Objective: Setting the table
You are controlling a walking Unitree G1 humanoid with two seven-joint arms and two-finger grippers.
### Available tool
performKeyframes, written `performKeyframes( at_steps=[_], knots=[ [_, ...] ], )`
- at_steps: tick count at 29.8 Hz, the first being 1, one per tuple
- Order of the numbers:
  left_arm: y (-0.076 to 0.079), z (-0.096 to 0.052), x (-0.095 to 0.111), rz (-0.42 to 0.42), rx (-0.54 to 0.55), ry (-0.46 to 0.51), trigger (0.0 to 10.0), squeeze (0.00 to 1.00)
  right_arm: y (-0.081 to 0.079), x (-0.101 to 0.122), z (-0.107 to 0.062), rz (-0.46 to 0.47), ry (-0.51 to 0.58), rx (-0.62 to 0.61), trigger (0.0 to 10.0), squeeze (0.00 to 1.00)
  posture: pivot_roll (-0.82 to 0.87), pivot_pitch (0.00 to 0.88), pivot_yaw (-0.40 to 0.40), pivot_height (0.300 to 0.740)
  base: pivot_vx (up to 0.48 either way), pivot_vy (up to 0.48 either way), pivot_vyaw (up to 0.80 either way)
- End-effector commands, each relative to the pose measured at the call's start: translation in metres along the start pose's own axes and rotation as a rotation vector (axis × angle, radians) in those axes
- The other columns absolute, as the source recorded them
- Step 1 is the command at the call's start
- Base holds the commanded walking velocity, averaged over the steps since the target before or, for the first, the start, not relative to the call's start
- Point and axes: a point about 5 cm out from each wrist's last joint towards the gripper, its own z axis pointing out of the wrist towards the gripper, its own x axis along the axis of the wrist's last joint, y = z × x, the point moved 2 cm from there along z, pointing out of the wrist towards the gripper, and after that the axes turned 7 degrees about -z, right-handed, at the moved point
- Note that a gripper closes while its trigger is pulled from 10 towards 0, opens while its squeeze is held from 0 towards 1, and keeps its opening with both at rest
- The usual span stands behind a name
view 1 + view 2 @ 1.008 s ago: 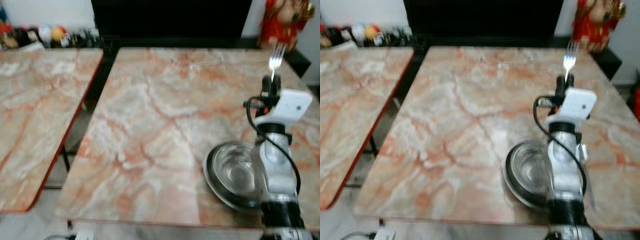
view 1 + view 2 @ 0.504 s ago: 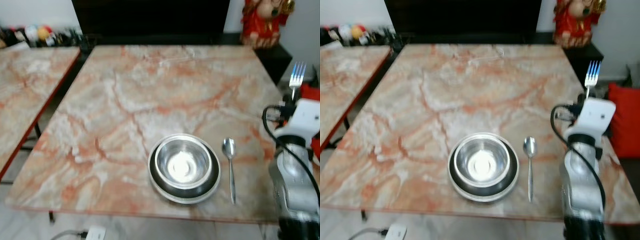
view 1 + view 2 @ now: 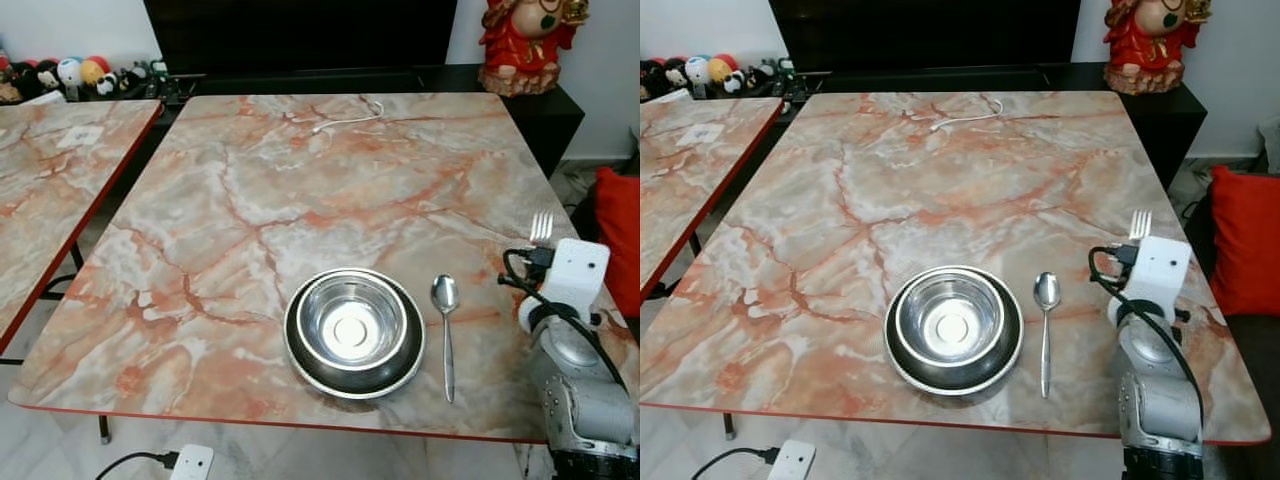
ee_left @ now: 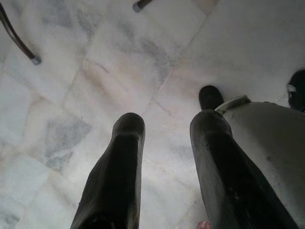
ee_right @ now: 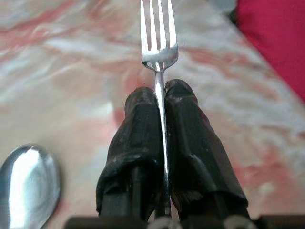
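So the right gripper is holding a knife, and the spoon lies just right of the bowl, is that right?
Not quite: the right gripper holds a fork, not a knife; the right wrist view shows its tines. The spoon does lie just right of the bowl.

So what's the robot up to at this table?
It is setting a place. Its right gripper is clamped on a fork, held tines-up over the marble table near its right edge. A steel bowl already sits in a dark plate near the front edge, with a spoon lying just to its right. The fork is not down yet. The left gripper hangs open over the floor, idle.
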Motion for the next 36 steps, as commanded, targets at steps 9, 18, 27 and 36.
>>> performKeyframes(
  at_steps=[9,18,27,36],
  knots=[
    [-0.005,0.0,-0.003,0.012,0.003,-0.026,10.0,0.0,-0.007,-0.014,-0.016,0.02,-0.076,0.027,10.0,0.0,-0.13,0.115,0.055,0.74,0.0,0.0,0.0],
    [-0.005,0.0,-0.002,0.014,0.001,-0.024,10.0,0.0,-0.006,-0.026,-0.022,0.026,-0.138,0.018,10.0,0.0,-0.13,0.123,0.057,0.74,0.0,0.0,0.0],
    [-0.005,0.0,0.0,0.009,0.002,-0.02,10.0,0.0,-0.017,-0.039,-0.022,0.024,-0.195,0.076,10.0,0.0,-0.13,0.134,0.055,0.74,0.0,0.0,0.0],
    [-0.004,0.0,-0.001,0.009,0.001,-0.021,10.0,0.0,-0.018,-0.048,-0.021,0.014,-0.23,0.088,10.0,0.0,-0.13,0.137,0.051,0.74,0.0,0.0,0.0]
  ],
)
